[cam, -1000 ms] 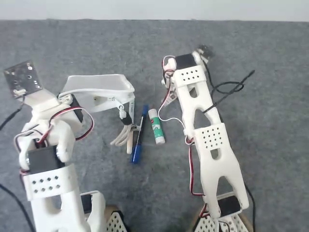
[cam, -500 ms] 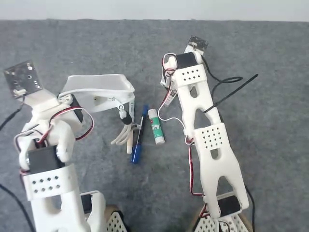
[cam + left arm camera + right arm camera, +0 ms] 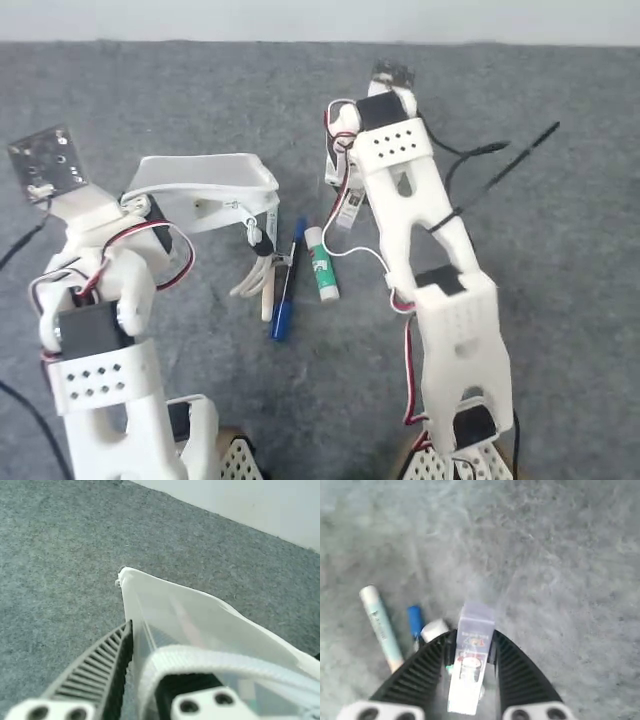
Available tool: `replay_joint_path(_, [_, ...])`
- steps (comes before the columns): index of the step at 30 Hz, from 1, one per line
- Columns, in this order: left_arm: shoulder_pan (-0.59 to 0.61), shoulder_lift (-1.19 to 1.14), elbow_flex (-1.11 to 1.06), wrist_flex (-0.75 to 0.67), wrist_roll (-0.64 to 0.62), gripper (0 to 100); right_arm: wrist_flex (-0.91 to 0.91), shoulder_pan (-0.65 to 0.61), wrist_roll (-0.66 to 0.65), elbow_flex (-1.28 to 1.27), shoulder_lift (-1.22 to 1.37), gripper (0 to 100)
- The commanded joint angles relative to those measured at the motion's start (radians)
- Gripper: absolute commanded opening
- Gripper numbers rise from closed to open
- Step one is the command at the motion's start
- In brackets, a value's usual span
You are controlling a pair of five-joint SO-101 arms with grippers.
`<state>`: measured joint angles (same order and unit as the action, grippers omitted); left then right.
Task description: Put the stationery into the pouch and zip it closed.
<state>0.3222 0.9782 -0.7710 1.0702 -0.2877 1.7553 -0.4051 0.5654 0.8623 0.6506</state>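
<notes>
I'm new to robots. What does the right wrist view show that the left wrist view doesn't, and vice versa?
Right wrist view: the right gripper shut on a small labelled packet, with a pale stick and a blue pen lying beyond it. Left wrist view: the left gripper clamped on the rim of the white pouch. Both: the grey fuzzy table surface.

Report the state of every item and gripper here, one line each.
pouch: unzipped, mouth open
left gripper: shut on pouch rim
right gripper: shut on small white item
blue pen: lying on table
glue stick: lying on table
pale stick: lying beside blue pen
</notes>
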Motion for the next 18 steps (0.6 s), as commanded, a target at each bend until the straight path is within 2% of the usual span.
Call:
replay_joint_path(1, [0.0, 0.009, 0.012, -0.041, -0.009, 1, 0.039, -0.013, -0.054, -0.021, -0.174, 0.6])
replay_joint_path(7, [0.0, 0.009, 0.012, -0.041, -0.009, 1, 0.042, -0.051, -0.064, -0.075, -0.263, 0.6])
replay_joint_path(14, [0.003, 0.009, 0.012, -0.041, -0.009, 1, 0.041, -0.14, -0.064, -0.245, -0.438, 0.6])
replay_joint_path(18, [0.003, 0.009, 0.012, -0.041, -0.009, 1, 0.039, -0.148, -0.064, -0.322, -0.544, 0.6])
